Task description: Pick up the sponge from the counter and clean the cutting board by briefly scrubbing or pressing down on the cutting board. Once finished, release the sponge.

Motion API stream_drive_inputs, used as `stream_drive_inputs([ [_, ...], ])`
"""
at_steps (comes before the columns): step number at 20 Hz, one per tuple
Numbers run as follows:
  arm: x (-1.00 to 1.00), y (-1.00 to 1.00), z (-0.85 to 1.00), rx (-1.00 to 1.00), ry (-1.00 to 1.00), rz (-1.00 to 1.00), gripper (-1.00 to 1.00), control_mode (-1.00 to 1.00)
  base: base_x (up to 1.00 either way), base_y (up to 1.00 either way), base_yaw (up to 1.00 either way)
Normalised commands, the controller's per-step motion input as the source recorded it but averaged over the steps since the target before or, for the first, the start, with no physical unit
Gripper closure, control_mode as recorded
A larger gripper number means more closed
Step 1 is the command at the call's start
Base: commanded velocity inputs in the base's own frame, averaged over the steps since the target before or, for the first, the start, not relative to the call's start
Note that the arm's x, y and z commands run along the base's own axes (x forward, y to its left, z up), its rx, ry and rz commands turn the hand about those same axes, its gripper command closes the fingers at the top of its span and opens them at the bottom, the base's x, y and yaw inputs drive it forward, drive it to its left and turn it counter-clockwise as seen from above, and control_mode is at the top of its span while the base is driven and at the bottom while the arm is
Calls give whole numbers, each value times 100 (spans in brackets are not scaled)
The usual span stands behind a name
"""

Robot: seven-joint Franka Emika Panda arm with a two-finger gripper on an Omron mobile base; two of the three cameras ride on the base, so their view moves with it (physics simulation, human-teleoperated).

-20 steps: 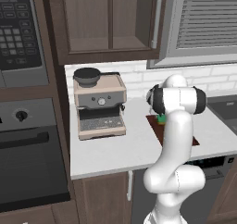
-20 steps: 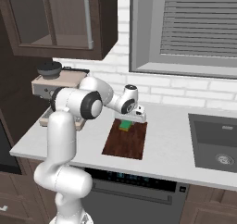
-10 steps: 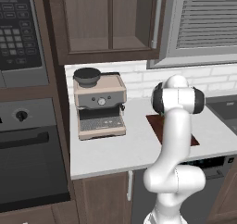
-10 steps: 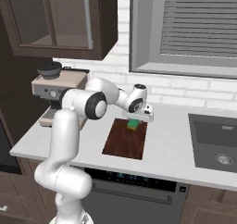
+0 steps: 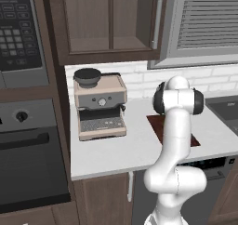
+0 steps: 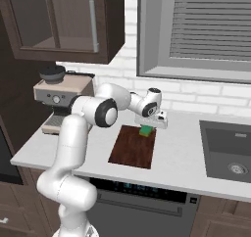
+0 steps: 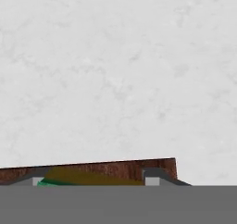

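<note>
The green-topped sponge (image 6: 145,131) rests on the far right corner of the dark reddish-brown cutting board (image 6: 131,149), close to the backsplash. My gripper (image 6: 146,127) points down over it and is shut on the sponge. In the hand view the sponge (image 7: 88,176) sits between the two fingertips (image 7: 155,176), its yellow side and a strip of green showing, with the cutting board's edge (image 7: 115,166) just beyond and the off-white counter (image 7: 120,79) past that. In the left base view my arm covers most of the cutting board (image 5: 157,124).
A coffee machine (image 6: 61,99) stands on the counter (image 6: 181,165) left of the board. The dark sink basin (image 6: 230,153) lies to the right. Wall cabinets and a window hang above; a built-in oven (image 5: 28,149) is on the far left.
My gripper has slid the sponge from the middle of the board's far half to its far right corner, toward the wall. The last half second brought only a small shift.
</note>
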Motion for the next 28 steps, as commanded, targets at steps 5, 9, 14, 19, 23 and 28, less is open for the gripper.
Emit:
stream_drive_inputs([
  [5, -23, -24, -85, 0, 5, 2, 100, -100, 0, 0, 0],
  [9, -61, -33, -32, 1, -1, 0, 100, -100, 0, 0, 0],
  [14, -64, -19, 0, 2, -11, 0, 100, -100, 0, 0, 0],
  [19, -27, 0, -26, 0, -1, 0, 100, -100, 0, 0, 0],
  [23, -1, 1, -37, 0, 0, 2, 100, -100, 0, 0, 0],
  [28, -1, 10, -35, 0, 0, 3, 100, -100, 0, 0, 0],
])
